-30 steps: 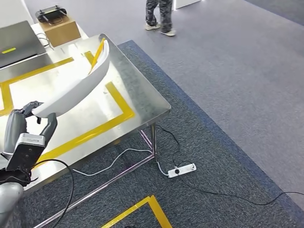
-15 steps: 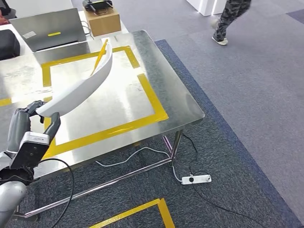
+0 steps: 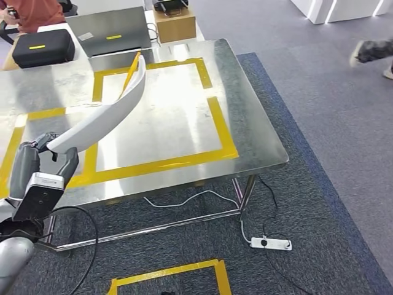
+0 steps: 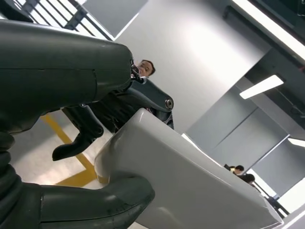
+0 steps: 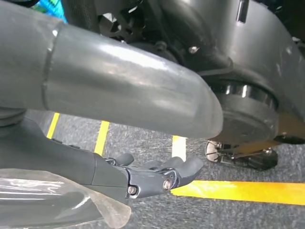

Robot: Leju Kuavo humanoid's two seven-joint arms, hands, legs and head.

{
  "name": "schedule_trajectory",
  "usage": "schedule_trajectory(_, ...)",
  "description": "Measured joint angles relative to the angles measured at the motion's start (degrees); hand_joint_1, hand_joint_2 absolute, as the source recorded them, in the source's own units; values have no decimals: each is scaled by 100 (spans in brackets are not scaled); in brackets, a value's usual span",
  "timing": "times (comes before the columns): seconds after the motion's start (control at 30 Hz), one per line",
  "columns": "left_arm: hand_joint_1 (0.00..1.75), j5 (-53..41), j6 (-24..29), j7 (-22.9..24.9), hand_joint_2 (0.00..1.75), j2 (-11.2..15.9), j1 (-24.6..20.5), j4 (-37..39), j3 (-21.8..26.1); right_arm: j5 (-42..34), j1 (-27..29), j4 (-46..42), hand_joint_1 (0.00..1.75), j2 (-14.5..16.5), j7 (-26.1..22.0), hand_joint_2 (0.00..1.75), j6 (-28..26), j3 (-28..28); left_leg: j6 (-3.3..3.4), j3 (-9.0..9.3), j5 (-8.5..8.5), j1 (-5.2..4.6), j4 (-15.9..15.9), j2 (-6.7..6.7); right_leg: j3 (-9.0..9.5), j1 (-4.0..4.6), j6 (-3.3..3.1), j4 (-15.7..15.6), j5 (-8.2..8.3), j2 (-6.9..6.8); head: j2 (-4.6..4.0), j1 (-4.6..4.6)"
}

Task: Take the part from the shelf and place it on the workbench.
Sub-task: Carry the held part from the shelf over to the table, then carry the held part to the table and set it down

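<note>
The part is a long, curved white panel with a yellow strip at its far tip. My left hand grips its near end at the lower left of the head view and holds it up over the steel workbench, which is marked with a yellow tape rectangle. In the left wrist view the thumb sits under the white part and the dark fingers lie on its other side. My right hand hangs low over the carpet, its fingers stretched out and holding nothing.
Along the bench's far edge stand a grey laptop, a black case and a cardboard box, with a seated person behind them. A power strip and cables lie under the bench. Someone's feet cross the floor at right.
The whole picture has shifted: the camera has turned, so the workbench now lies more squarely ahead. My left hand still holds the part the same way. The walking person has moved right.
</note>
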Motion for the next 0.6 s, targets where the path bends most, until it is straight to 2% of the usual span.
schedule_trajectory(0.03,175,2,0,1,175,2,-3,0,-7,-1,-2,1,0,0,-8,0,0,-1,24,168,195,-7,-315,49,24,8,4,0,-17,-77,0,1)
schedule_trajectory(0.1,175,6,0,2,175,5,-20,0,-12,-1,-3,1,0,0,-22,0,1,-2,96,565,476,-67,-1068,309,71,37,32,4,-61,-214,0,1)
schedule_trajectory(0.17,175,12,0,3,175,7,-35,-1,-15,-1,-3,1,0,0,-30,0,1,-4,153,723,508,-128,-1410,464,94,68,81,7,-101,-351,0,7)
schedule_trajectory(0.23,175,18,0,3,175,14,-30,-2,-19,-3,-11,1,0,-1,-56,0,1,-4,200,717,513,-127,-1452,349,121,78,144,-7,-132,-478,0,10)
schedule_trajectory(0.27,175,19,0,3,175,18,-28,-3,-20,-4,-18,1,0,-1,-72,0,0,-4,226,729,527,-112,-1478,295,125,71,178,14,-172,-425,0,12)
schedule_trajectory(0.3,175,19,0,3,175,20,-35,-4,-21,-5,-25,1,0,-2,-85,0,1,-5,258,745,542,-91,-1505,248,88,61,210,114,-252,-287,0,23)
schedule_trajectory(0.33,175,18,-1,4,175,18,-46,-6,-25,-5,-30,1,0,-2,-90,0,0,-4,285,758,554,-70,-1528,211,-20,49,239,349,-389,-96,0,38)
schedule_trajectory(0.37,175,18,-4,4,175,15,-56,-7,-33,-5,-30,1,0,-2,-80,0,0,-3,300,760,554,-63,-1532,174,-196,37,258,701,-558,99,0,55)
schedule_trajectory(0.4,175,18,-9,7,175,12,-63,-6,-43,-5,-25,1,0,-2,-71,0,0,-1,313,757,552,-59,-1531,135,-417,30,272,1115,-726,211,0,66)
schedule_trajectory(0.43,175,17,-14,10,175,8,-62,-5,-56,-5,-17,2,0,-2,-63,0,0,3,318,756,550,-59,-1530,97,-623,26,284,1468,-829,256,0,73)
schedule_trajectory(0.47,175,16,-23,14,175,7,-62,-5,-68,-6,-9,2,0,-2,-57,0,0,5,320,759,547,-59,-1528,65,-751,23,291,1642,-822,268,0,75)
schedule_trajectory(0.5,175,13,-33,18,175,5,-67,-4,-78,-7,-2,3,0,-2,-58,0,0,7,317,765,542,-58,-1526,36,-778,20,296,1598,-700,269,0,76)
schedule_trajectory(0.53,175,5,-47,20,175,3,-82,-5,-87,-9,0,3,0,-2,-61,0,0,7,308,776,536,-54,-1523,10,-693,15,297,1330,-482,269,0,76)
schedule_trajectory(0.57,175,-4,-71,24,175,1,-110,-5,-96,-11,1,3,0,-2,-66,0,0,5,293,786,526,-50,-1517,-12,-541,9,293,938,-238,274,0,77)
schedule_trajectory(0.6,175,-15,-93,29,175,-1,-149,-5,-105,-13,-1,3,0,-2,-70,0,0,4,268,785,510,-56,-1495,-35,-385,6,282,553,-64,289,0,80)
